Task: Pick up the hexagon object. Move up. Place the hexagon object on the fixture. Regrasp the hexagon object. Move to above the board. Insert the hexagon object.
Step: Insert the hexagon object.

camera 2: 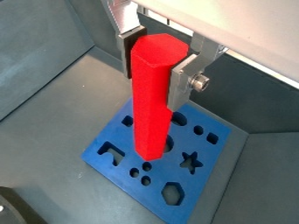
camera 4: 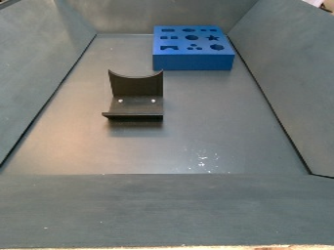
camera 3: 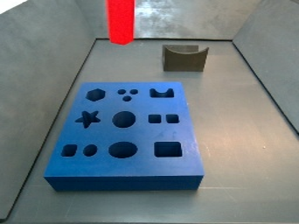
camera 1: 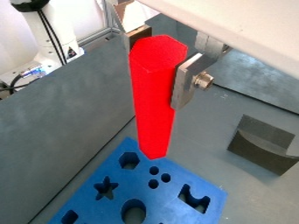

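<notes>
My gripper (camera 1: 158, 66) is shut on the top end of the hexagon object (camera 1: 152, 105), a bright red hexagonal bar that hangs upright. It shows the same way in the other wrist view, gripper (camera 2: 156, 63) and bar (camera 2: 152, 101). The bar's lower end hangs above the blue board (camera 1: 100, 206) (camera 2: 111, 144) without touching it. In a side view only the bar's lower part (camera 3: 121, 19) shows, high above the board near its far edge; the gripper is out of that frame. The board's hexagon hole (camera 3: 94, 92) is near its far left corner.
The dark fixture (camera 3: 184, 57) (camera 4: 135, 98) stands on the grey floor apart from the board (camera 4: 193, 59); it also shows in a wrist view (camera 1: 263, 144). Grey walls enclose the floor on all sides.
</notes>
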Controlling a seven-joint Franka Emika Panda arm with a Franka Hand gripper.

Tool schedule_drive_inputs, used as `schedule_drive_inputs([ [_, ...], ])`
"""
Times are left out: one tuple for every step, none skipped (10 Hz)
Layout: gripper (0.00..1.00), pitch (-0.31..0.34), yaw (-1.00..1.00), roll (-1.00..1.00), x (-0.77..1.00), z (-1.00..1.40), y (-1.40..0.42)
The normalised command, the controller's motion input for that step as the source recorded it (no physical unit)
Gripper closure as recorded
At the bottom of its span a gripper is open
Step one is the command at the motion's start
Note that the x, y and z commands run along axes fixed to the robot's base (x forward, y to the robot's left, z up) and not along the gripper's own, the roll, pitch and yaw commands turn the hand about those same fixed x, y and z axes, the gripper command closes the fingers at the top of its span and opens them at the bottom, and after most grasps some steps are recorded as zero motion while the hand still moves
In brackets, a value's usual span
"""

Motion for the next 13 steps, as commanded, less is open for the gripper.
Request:
schedule_drive_inputs([
  [1.0, -0.051, 0.05, -0.06, -0.51, -0.13, 0.48],
  [1.0, -0.076, 0.17, -0.06, -0.64, -0.32, 0.61],
  [1.0, -0.071, 0.09, -0.01, -0.66, -0.41, 0.53],
  [1.0, -0.049, -0.02, -0.01, -0.33, -0.51, 0.04],
  [1.0, -0.074, -0.83, -0.17, -0.13, -0.6, -0.07],
  [1.0, -0.021, -0.83, -0.13, -0.11, -0.48, -0.09],
  [1.0, -0.057, -0.59, -0.14, -0.31, -0.43, -0.18],
  [1.0, -0.093, 0.0, -0.08, 0.0, -0.11, 0.0],
  [1.0, 0.0, 0.0, 0.0, 0.0, 0.0, 0.02],
  [1.0, -0.029, 0.0, 0.0, -0.24, -0.47, -0.01],
  [1.0, -0.01, 0.0, 0.0, -0.42, -0.57, -0.1],
  [1.0, -0.031, 0.0, -0.02, -0.37, -0.46, -0.09],
  [1.0, -0.001, -0.02, 0.0, -0.12, -0.16, -0.07],
])
